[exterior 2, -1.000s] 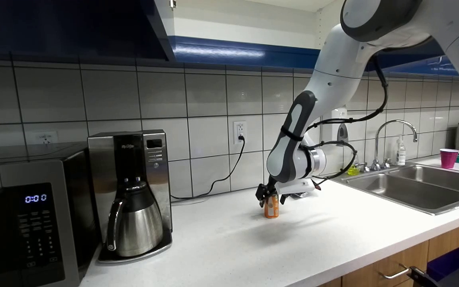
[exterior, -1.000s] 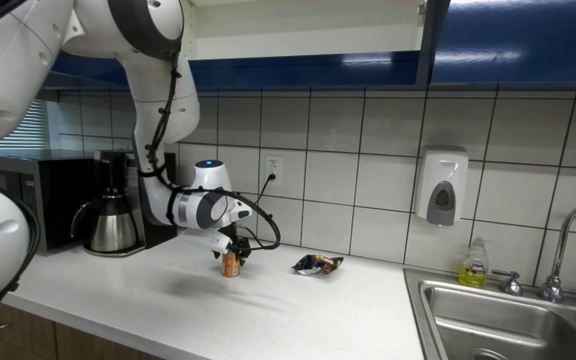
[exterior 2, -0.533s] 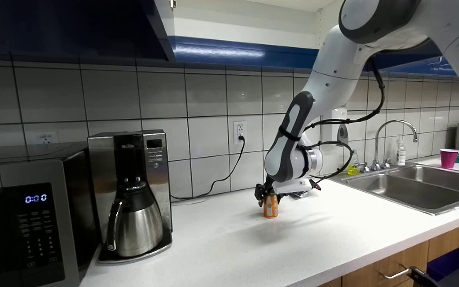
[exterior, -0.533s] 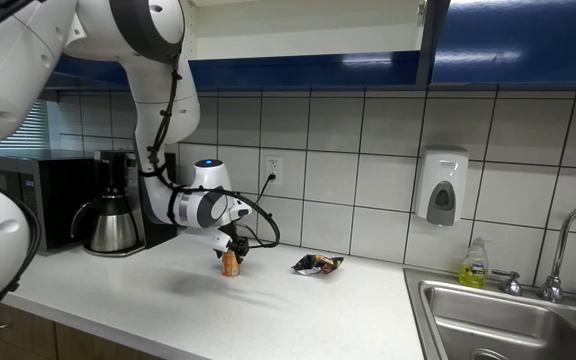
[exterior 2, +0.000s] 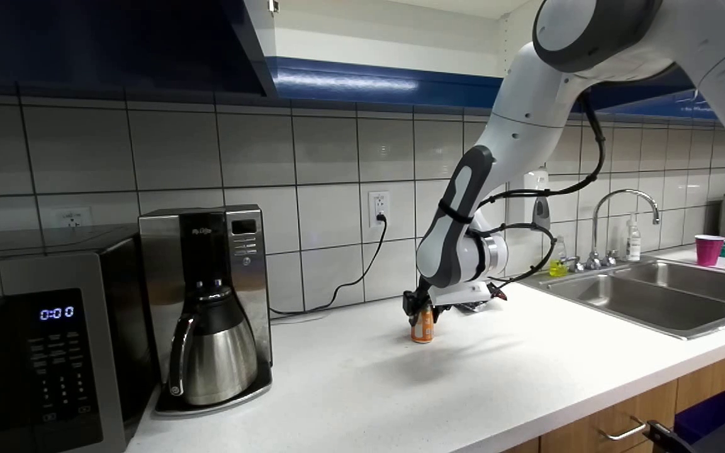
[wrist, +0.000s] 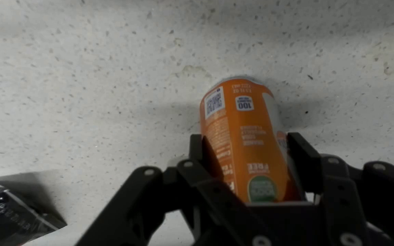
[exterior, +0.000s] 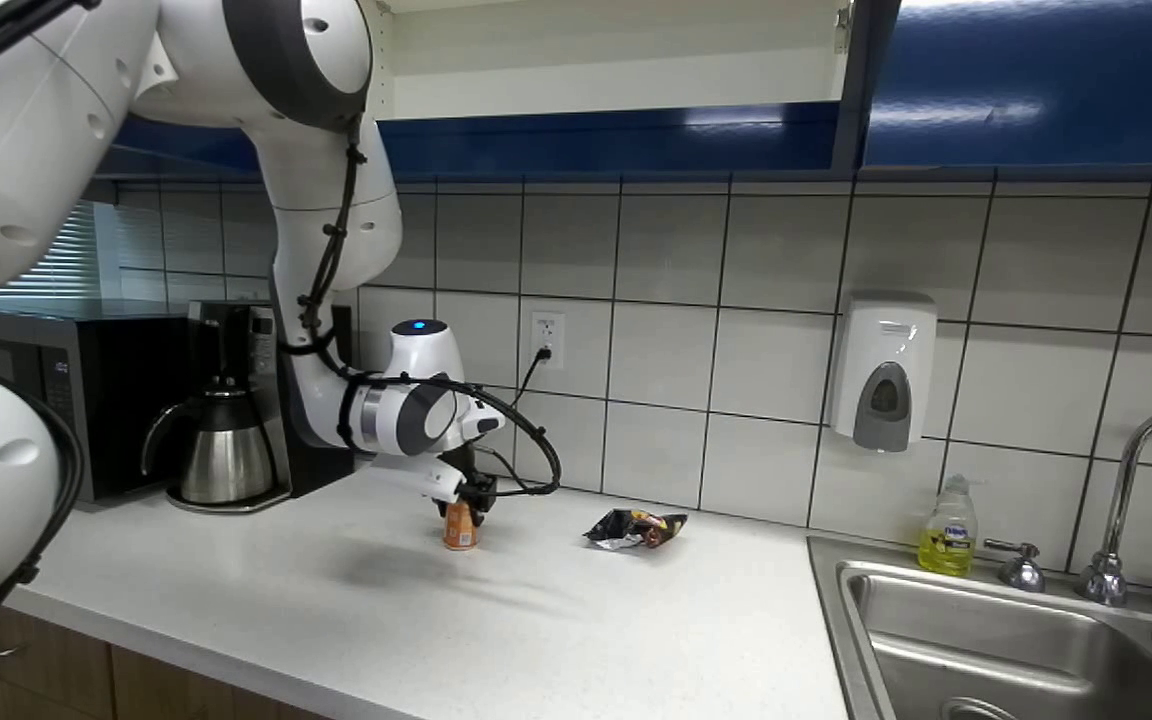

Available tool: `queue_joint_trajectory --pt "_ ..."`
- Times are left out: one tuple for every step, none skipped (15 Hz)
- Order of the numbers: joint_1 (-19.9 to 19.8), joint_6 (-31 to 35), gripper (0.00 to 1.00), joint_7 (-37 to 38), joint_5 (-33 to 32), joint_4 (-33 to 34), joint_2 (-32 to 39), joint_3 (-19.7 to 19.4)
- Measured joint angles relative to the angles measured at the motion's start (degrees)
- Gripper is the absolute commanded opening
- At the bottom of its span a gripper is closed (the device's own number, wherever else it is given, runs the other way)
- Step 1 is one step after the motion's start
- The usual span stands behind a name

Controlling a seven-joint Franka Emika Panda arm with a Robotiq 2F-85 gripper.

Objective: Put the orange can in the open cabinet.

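The orange can (exterior: 460, 530) stands on the counter below the arm's wrist and also shows in the opposite exterior view as an orange can (exterior 2: 423, 331). In the wrist view my gripper (wrist: 245, 136) is shut on the orange can (wrist: 246, 119), one black finger along each side. The can leans a little in that grip. Its upper end is hidden by the gripper. Above the counter, the open cabinet shows its pale interior (exterior: 616, 60) over a dark blue lower edge; its inside (exterior 2: 394, 38) holds nothing that I can see.
A dark packet (exterior: 636, 528) lies on the counter (exterior: 576, 640) beside the can. The coffee maker (exterior 2: 211, 302) and microwave (exterior 2: 41, 340) stand at one end, the sink (exterior: 976, 620) at the opposite end. A soap dispenser (exterior: 886, 370) hangs on the tiled wall.
My fingers have come together onto the can. The can has shifted slightly with the gripper and still stands on the counter in both exterior views; the arm has moved only slightly.
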Motion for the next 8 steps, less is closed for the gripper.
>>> queue_joint_trajectory --pt "0.0 0.0 0.38 0.0 0.0 0.1 0.0 0.0" --pt "0.0 0.0 0.38 0.0 0.1 0.1 0.1 0.0" --pt "0.0 0.0 0.38 0.0 0.2 0.2 0.1 0.0" --pt "0.0 0.0 0.38 0.0 0.3 0.2 0.1 0.0" --pt "0.0 0.0 0.38 0.0 0.5 0.2 0.1 0.0" --pt "0.0 0.0 0.38 0.0 0.6 0.2 0.1 0.0" --pt "0.0 0.0 0.38 0.0 0.7 0.2 0.1 0.0" --pt "0.0 -0.2 0.38 0.0 0.7 0.1 0.0 -0.1"
